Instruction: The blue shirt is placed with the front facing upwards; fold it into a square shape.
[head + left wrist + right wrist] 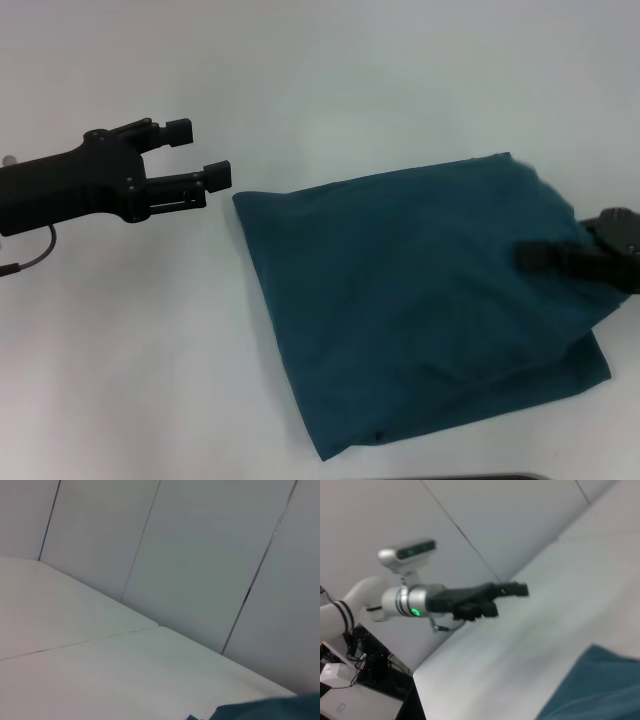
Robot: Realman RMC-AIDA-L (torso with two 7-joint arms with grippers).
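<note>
The blue shirt (420, 300) lies folded into a rough, skewed square on the white table, plain teal side up, with no letters or collar showing. My left gripper (200, 152) hovers open and holding nothing just off the shirt's far left corner. The right wrist view shows the same left gripper (506, 600) above bare table, with a corner of the shirt (592, 690) below. A small edge of the shirt (270, 710) shows in the left wrist view. My right gripper (535, 256) reaches in over the shirt's right side, pinching the cloth well above the table.
The white table (150, 350) spreads out on the left and behind the shirt. A seam (75, 642) crosses the tabletop, and a panelled grey wall (200, 555) stands behind. Cables and boxes (355, 680) sit beyond the table's edge.
</note>
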